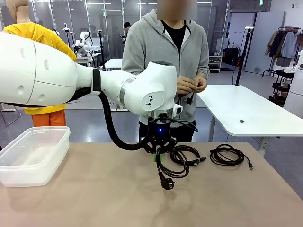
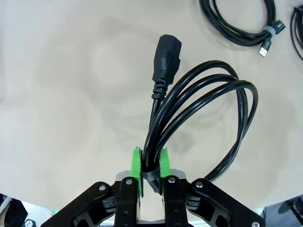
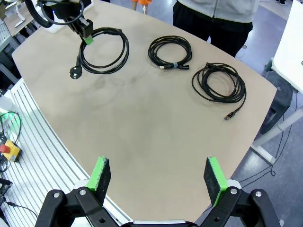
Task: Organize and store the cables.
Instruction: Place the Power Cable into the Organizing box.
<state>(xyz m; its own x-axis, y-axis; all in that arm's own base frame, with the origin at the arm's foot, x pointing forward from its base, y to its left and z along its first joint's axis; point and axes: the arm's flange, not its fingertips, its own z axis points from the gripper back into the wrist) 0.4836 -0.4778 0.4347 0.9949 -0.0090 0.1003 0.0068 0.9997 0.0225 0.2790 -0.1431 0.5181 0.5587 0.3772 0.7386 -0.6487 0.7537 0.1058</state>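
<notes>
Near the middle of the tan-topped bench (image 1: 94,198), a coiled black power cable with a chunky plug (image 2: 246,109) was pinched between the green-padded jaws of the left gripper (image 2: 150,158). A second coiled black cable (image 1: 186,155) and a third coiled black cable (image 1: 227,155) were laid beside it. The jaws of the right gripper (image 3: 158,172) were spread wide, nothing held.
</notes>
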